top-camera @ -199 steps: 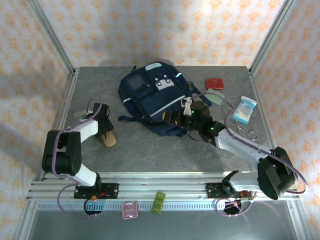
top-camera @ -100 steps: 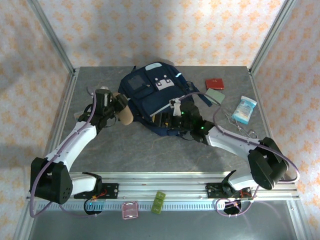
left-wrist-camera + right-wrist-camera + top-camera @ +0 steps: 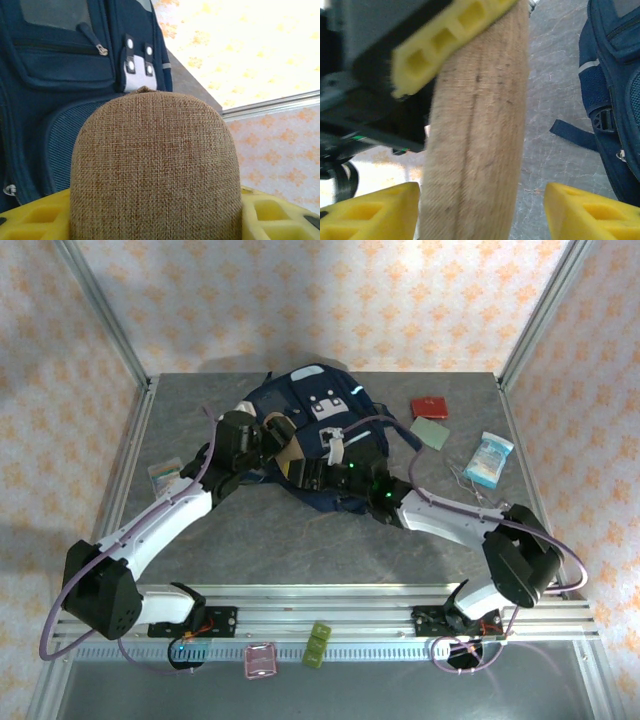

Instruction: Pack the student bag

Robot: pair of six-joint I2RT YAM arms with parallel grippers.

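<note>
Jaws of the left gripper were clenched on a tan woven pouch, which was held upright between their yellow fingers. Jaws of the right gripper were spread, with the same pouch standing between them. One finger was seen just beside the cloth and the other well apart from it, so no second grip was judged to have been made.

The student bag was laid on the surface directly beyond the left jaws and just beside the right ones. Its front was turned up, with the zipped pocket and the grey-white buckle patch showing. Whether the pouch was touching the bag could not be told, nor whether the main compartment had been unzipped.

Progress was judged to be early. The pouch had been brought up to the bag but was not yet seen inside it, and nothing else was seen to be packed. What was left was judged to be getting the pouch into an opening of the bag and then dealing with the loose things. Well apart to the right of the right jaws, a flat red item, a grey-green card and a light-blue packet were lying on the surface. A small item was lying to the left of the left jaws.
</note>
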